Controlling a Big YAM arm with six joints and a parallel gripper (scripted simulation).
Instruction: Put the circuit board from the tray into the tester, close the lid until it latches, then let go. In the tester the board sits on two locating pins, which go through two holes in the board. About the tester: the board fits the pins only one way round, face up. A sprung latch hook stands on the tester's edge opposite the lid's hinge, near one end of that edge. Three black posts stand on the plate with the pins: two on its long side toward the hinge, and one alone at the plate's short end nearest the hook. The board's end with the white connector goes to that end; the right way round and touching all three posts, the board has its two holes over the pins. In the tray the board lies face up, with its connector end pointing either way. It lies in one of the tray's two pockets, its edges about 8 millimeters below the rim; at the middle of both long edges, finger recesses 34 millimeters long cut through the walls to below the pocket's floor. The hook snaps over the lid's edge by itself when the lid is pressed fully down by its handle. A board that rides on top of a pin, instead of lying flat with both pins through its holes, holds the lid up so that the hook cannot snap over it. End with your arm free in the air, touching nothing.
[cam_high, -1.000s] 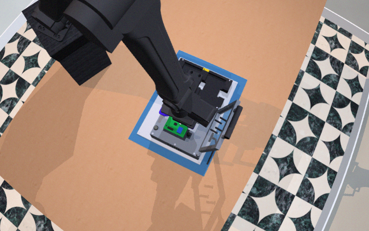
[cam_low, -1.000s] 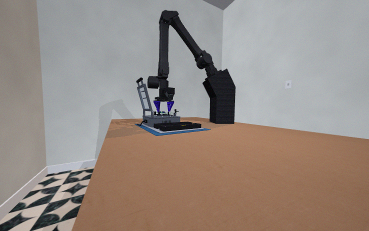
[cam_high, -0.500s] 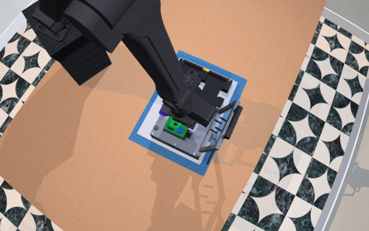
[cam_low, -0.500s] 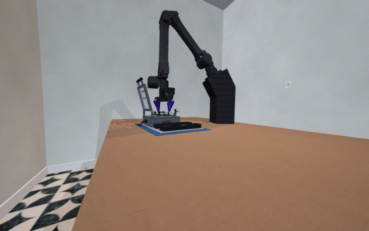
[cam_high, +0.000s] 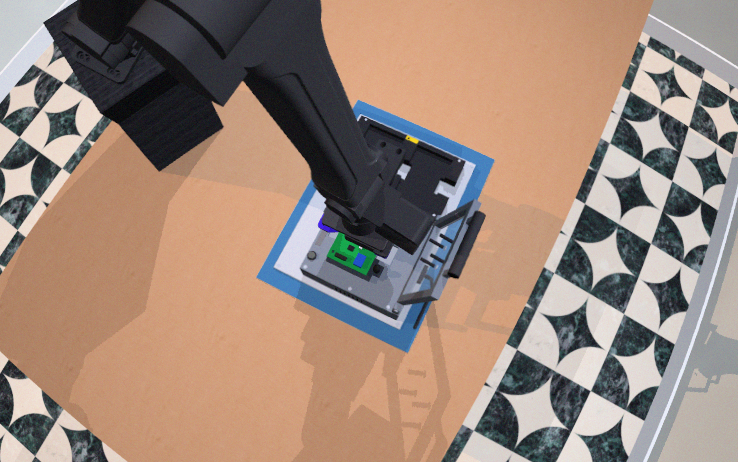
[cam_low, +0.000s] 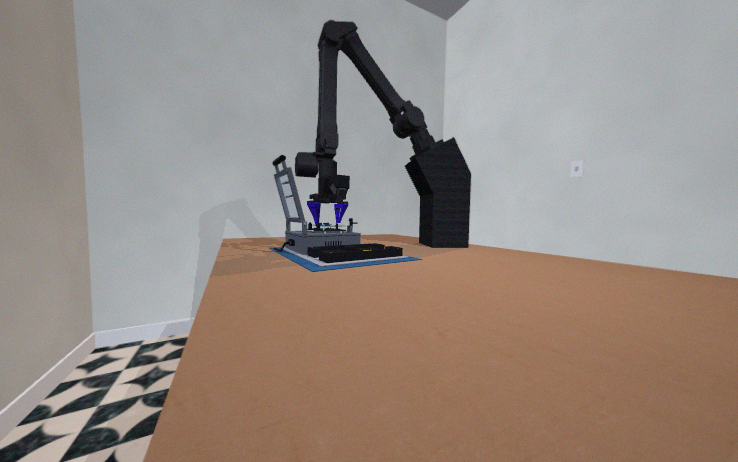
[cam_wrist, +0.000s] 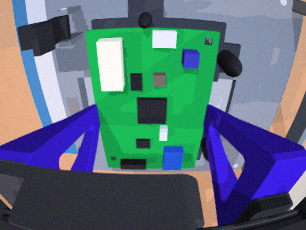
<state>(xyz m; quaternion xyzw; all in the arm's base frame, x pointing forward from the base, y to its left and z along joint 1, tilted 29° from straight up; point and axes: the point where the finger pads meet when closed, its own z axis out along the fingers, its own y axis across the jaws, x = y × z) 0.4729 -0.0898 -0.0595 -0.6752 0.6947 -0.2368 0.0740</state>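
Observation:
The green circuit board (cam_high: 348, 264) (cam_low: 326, 225) (cam_wrist: 125, 125) is face up over the tester (cam_high: 389, 286) (cam_low: 313, 242). My gripper (cam_low: 327, 222) (cam_wrist: 151, 112) is shut on its long edges. The white connector (cam_wrist: 110, 65) is at the end by the lone black post (cam_wrist: 145, 20), with a small gap. A hinge-side post (cam_wrist: 230, 63) stands close beside the board's right edge. The board appears slightly above the plate. Pins and holes are hidden. The hook (cam_low: 352, 221) (cam_wrist: 47, 35) stands on the opposite side. The lid (cam_high: 419, 299) (cam_low: 295, 193) stands open.
The black tray (cam_high: 430, 179) (cam_low: 381, 253) beside the tester shows no board in its visible part; the arm hides some of it. The raised lid's handle (cam_high: 467, 245) (cam_low: 278, 160) stands near the wrist. A blue mat (cam_high: 332, 302) (cam_low: 315, 268) lies beneath both.

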